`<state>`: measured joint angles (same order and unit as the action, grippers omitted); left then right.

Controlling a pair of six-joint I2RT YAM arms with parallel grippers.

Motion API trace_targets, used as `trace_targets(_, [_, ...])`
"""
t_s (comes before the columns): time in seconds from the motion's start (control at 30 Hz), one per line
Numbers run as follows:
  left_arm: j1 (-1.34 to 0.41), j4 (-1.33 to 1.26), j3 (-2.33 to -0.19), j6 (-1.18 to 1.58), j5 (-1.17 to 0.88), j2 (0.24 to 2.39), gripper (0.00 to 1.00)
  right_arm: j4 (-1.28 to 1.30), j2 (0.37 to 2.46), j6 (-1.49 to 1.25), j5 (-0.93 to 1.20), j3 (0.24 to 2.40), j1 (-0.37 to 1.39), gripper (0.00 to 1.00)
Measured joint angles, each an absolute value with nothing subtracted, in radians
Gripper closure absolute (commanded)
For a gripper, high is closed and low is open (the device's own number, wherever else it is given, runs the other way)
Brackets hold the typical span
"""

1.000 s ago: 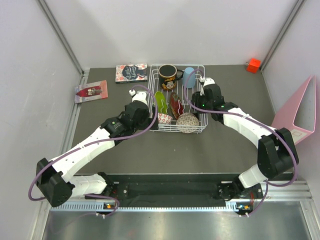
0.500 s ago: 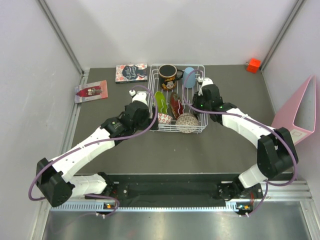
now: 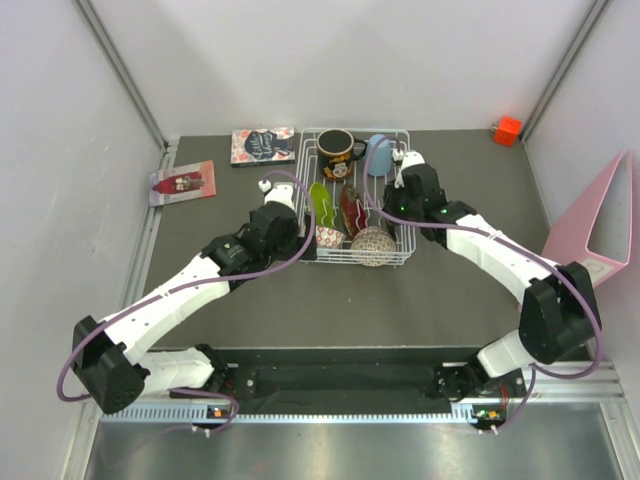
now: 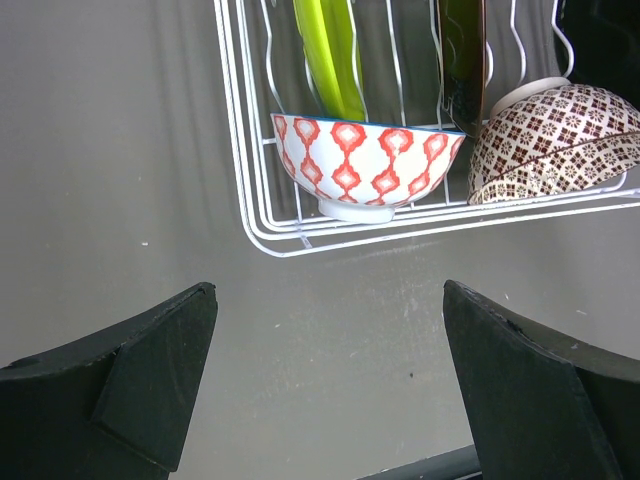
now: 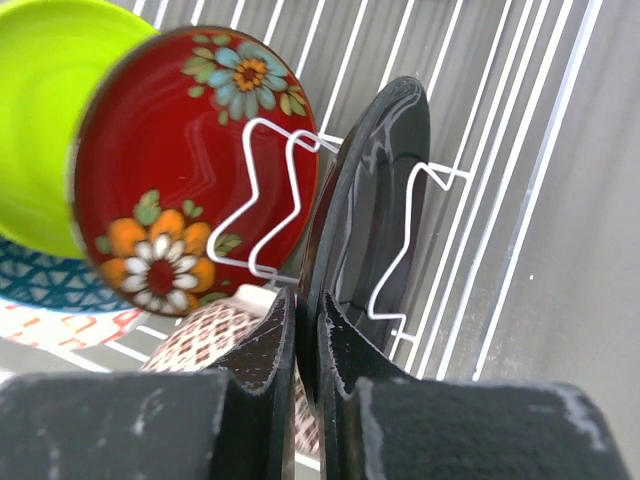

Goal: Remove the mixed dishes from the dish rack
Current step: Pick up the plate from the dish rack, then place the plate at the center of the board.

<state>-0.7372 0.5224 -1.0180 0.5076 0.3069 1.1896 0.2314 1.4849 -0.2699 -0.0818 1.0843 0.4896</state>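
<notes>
Pinched almost shut, the right end effector [image 5: 307, 312] is set inside the dish rack [image 4: 243, 190], its fingers pressed on the lower rim of a black plate [image 5: 372, 215]. This thin edge grip is judged suited to a plate that is propped upright between wire prongs and can only be drawn out edgewise. Just beside it, the red floral plate [image 5: 190, 160] and the lime-green plate [image 5: 50, 110] are stood in the same row. The left end effector [image 4: 325, 300] is spread wide and empty above the surface [image 4: 120, 150]. It is faced toward the rack's near corner, where the red-patterned bowl [image 4: 365, 165] and the beige patterned bowl [image 4: 555, 140] are lodged — presumably so that a bowl can be taken next. No dish is seen outside the rack, so the unloading is judged barely begun.
</notes>
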Motion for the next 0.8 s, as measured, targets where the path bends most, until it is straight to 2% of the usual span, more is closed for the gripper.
trace_targets(0.33, [-0.737, 0.522, -1.018, 0.52, 0.303, 1.189, 0.01, 0.345, 1.404, -0.255, -0.063, 1.203, 0.498, 1.0])
trace_targets(0.67, [-0.737, 0.522, -1.018, 0.527, 0.303, 1.188, 0.01, 0.423, 1.324, -0.155, -0.187, 1.318, 0.512, 1.0])
trace_targets(0.8, [-0.737, 0.524, -1.019, 0.529, 0.306, 1.188, 0.01, 0.428, 1.306, -0.102, -0.283, 1.318, 0.589, 1.0])
